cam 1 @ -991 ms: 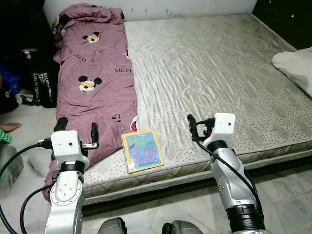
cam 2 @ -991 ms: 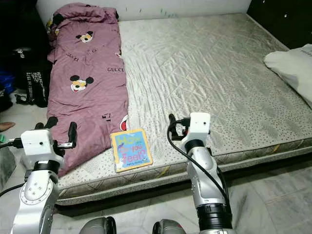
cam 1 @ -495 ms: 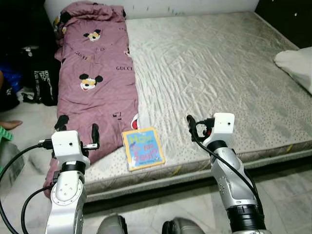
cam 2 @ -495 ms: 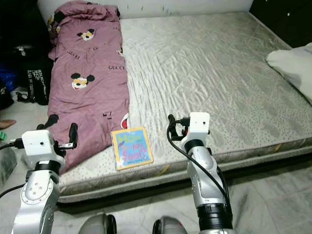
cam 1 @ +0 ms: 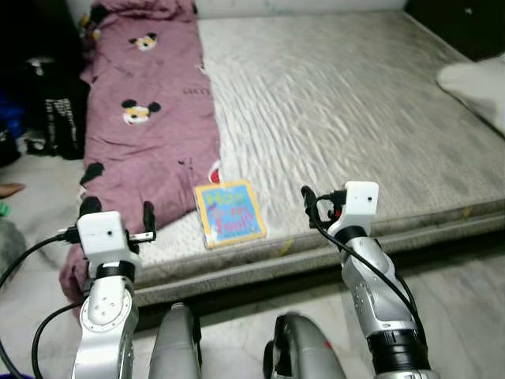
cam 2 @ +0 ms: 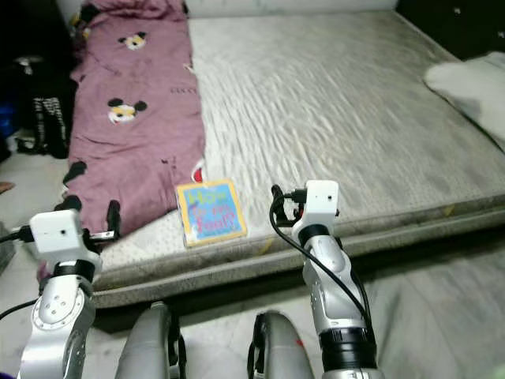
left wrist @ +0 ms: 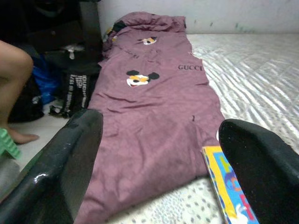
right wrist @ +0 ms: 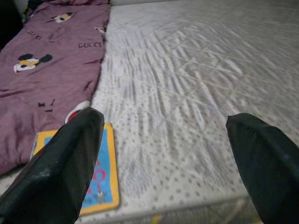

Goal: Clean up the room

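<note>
Mattress [cam 1: 355, 103] filled the scene, bare but for a purple quilt [cam 1: 150, 134] along its left side, a white pillow [cam 1: 477, 83] at far right, and a picture book [cam 1: 230, 212] at the near edge just beside the quilt. Both claws, left gripper [cam 1: 117, 212] and right gripper [cam 1: 310, 207], hovered near that edge, fingers spread apart, holding nothing. Likely the book goes first: approach squarely, slide 1 finger under its edge. Left wrist view showed a person's leg [left wrist: 16, 79] and a black bag [left wrist: 74, 91]
</note>
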{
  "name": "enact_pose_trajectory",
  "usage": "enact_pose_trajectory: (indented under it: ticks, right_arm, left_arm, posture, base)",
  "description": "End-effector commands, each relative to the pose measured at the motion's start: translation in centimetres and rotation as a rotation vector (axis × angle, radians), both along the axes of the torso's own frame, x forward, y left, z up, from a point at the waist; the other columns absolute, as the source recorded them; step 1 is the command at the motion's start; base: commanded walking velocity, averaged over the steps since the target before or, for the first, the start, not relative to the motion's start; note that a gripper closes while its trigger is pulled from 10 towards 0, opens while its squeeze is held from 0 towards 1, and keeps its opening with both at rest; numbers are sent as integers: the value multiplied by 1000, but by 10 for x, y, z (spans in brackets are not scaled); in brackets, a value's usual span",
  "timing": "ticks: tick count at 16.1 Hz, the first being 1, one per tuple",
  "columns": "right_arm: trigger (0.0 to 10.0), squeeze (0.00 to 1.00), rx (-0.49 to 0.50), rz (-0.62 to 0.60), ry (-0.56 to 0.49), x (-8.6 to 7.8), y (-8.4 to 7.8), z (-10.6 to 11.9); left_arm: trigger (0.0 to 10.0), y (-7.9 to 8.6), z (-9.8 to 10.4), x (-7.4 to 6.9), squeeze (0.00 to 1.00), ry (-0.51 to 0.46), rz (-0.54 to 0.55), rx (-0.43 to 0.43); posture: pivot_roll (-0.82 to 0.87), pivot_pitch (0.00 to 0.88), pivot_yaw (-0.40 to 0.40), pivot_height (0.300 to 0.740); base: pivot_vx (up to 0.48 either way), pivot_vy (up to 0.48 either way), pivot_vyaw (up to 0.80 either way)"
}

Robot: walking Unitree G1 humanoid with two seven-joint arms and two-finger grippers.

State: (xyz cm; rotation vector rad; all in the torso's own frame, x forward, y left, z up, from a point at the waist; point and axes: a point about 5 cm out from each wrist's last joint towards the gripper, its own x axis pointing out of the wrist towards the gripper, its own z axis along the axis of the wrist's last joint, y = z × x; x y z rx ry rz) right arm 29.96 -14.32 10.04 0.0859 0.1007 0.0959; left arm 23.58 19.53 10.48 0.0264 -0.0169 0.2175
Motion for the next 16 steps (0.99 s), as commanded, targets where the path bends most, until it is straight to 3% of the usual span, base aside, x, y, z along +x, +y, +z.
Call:
enact_pose_trajectory:
  ticks: [1, 10, 13, 16]
  right_arm:
    - [10000, 0, -3, 6, -4, 1, -1, 2]
    - [10000, 0, -7, 44, -3, 4, 5, 2]
    - [10000, 0, -7, 47, -4, 4, 5, 2]
    - [10000, 0, -7, 45, -5, 4, 6, 2]
  left_arm:
    - [10000, 0, 1, 1, 0, -7, 5, -3]
    - [10000, 1, 2, 2, 0, -9, 19, 5]
    - [10000, 1, 2, 2, 0, -9, 20, 7]
    - [10000, 2, 2, 3, 0, -13, 35, 10]
  posture:
    - [-45, 141, -38, 631]
    - [-38, 130, -48, 631]
    - [-38, 130, -48, 598]
    - [-39, 131, -46, 593]
  base:
    - [0, 0, 0]
    - [0, 0, 0]
    - [0, 0, 0]
    - [0, 0, 0]
